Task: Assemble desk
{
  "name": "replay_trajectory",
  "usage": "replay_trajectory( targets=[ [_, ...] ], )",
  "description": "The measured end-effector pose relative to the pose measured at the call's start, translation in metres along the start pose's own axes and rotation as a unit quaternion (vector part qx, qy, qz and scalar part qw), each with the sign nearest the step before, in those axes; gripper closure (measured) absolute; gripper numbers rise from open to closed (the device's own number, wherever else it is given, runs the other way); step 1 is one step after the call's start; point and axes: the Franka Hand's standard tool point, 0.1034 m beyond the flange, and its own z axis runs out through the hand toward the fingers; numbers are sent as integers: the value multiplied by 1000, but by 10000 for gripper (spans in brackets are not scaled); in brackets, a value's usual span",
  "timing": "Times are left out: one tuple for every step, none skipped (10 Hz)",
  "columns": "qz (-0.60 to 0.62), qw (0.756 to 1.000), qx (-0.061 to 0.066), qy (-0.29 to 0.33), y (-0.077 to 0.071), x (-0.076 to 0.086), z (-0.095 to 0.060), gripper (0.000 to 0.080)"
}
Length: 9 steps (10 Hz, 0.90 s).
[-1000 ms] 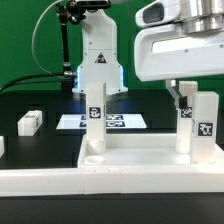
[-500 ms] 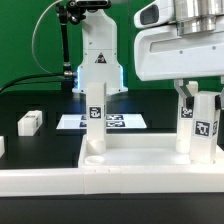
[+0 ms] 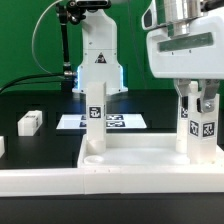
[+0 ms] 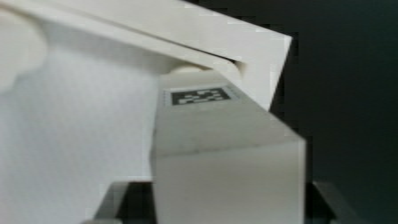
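The desk panel (image 3: pixel 130 160), white and rimmed, lies at the front of the table. One white tagged leg (image 3: pixel 95 120) stands upright in its socket on the exterior view's left. Two more legs stand at the panel's right end, one (image 3: pixel 187 128) behind the other (image 3: pixel 208 135). My gripper (image 3: pixel 193 98) is over the top of that right pair. In the wrist view its dark fingers press both sides of a leg (image 4: pixel 222 150) with a tag, above the panel (image 4: pixel 71 120). It is the front one of the two legs.
A small white part (image 3: pixel 30 122) lies on the black table at the exterior view's left, another (image 3: pixel 2 146) at the left edge. The marker board (image 3: pixel 115 122) lies behind the panel, in front of the robot base (image 3: pixel 98 60).
The gripper has shifted slightly to the exterior view's left. Its jaws have shut on a leg. The front right leg has turned in place; the other legs and panel have not moved.
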Motion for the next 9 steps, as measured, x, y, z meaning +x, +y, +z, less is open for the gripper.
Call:
replay_trajectory(
  targets=[
    [83,996,5,-17,0,-1,1,496],
    [140,990,8,-31,0,-2,1,496],
    [171,985,7,-34,1,-1,2,496],
    [212,977,4,-35,2,-1,2,496],
    [227,973,2,-35,2,-1,2,496],
    [262,964,0,-35,3,-2,2,496],
    [297,954,-4,-33,4,-3,3,496],
    [307,951,-5,-31,4,-2,2,496],
    [300,953,-5,-31,4,-2,3,495]
  ],
)
